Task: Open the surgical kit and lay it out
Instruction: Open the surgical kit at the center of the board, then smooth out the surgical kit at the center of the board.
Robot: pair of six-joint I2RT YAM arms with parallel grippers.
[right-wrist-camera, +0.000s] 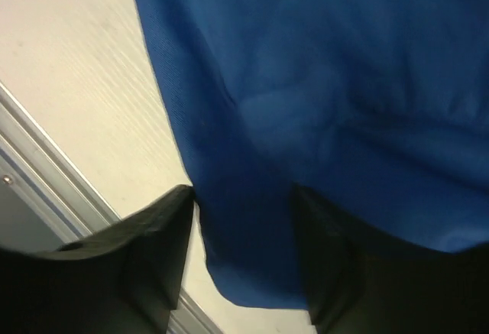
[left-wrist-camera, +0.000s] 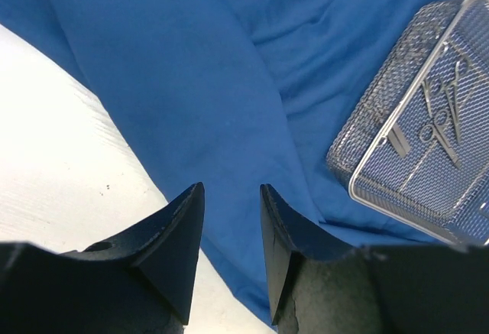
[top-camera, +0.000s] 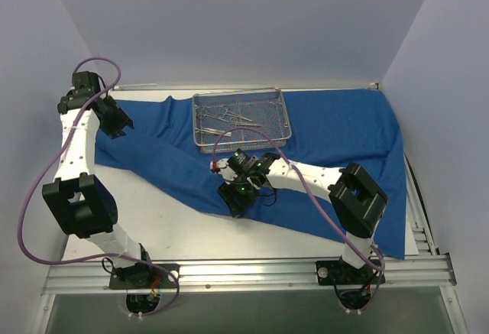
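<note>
1) left arm reared high, far-left; left claw parted, empty, over cloth wrap.
2) right arm stretched low, inward; right claw parted astride wrap's edge.

My left arm stretches forward, left gripper with jaws parted. My right arm folds inward, right gripper tipped down, jaws apart.

A fixed camera looks down from high over the whole desk. Each wrist camera peers close past its jaws at the blue cloth; the left one shares the mesh tray with the overhead view.
</note>
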